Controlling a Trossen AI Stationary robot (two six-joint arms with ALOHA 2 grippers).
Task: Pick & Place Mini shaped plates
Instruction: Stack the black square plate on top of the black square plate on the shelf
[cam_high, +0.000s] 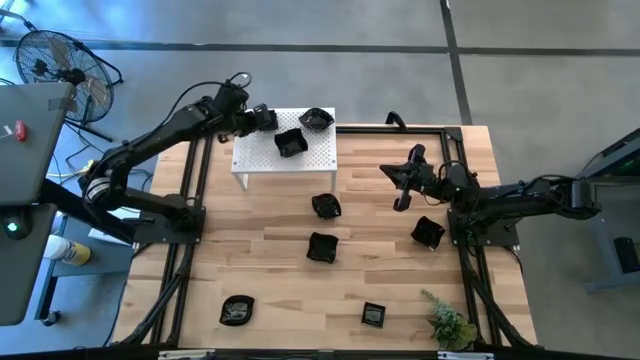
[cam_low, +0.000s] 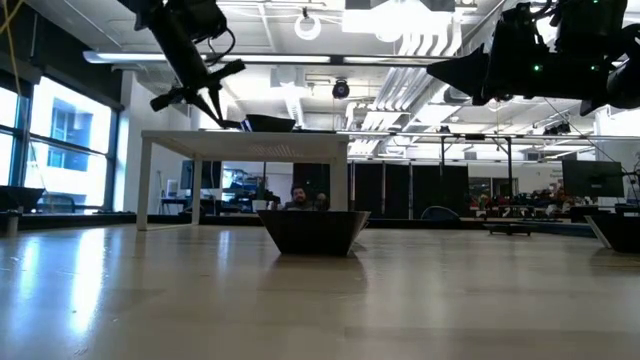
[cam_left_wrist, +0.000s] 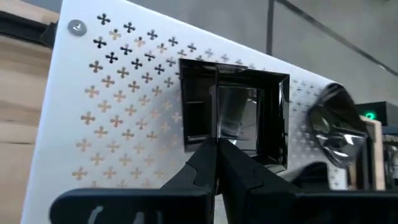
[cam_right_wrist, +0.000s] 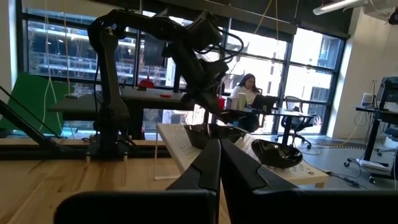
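Above white platform (cam_high: 285, 160), left claw (cam_high: 268, 118) pressed together by square plate (cam_high: 290, 143), right claw (cam_high: 393, 172) pressed together mid-air, empty.

The wooden table (cam_high: 270, 250) has a black frame (cam_high: 455, 128) along its edges. A white perforated platform (cam_high: 262, 153) stands on legs at the far side of the table. A small green plant (cam_high: 448, 322) lies at the near right corner. On the floor to the left there is a fan (cam_high: 55, 62). In the room behind, a person (cam_right_wrist: 248, 87) sits at a desk (cam_right_wrist: 280, 114).
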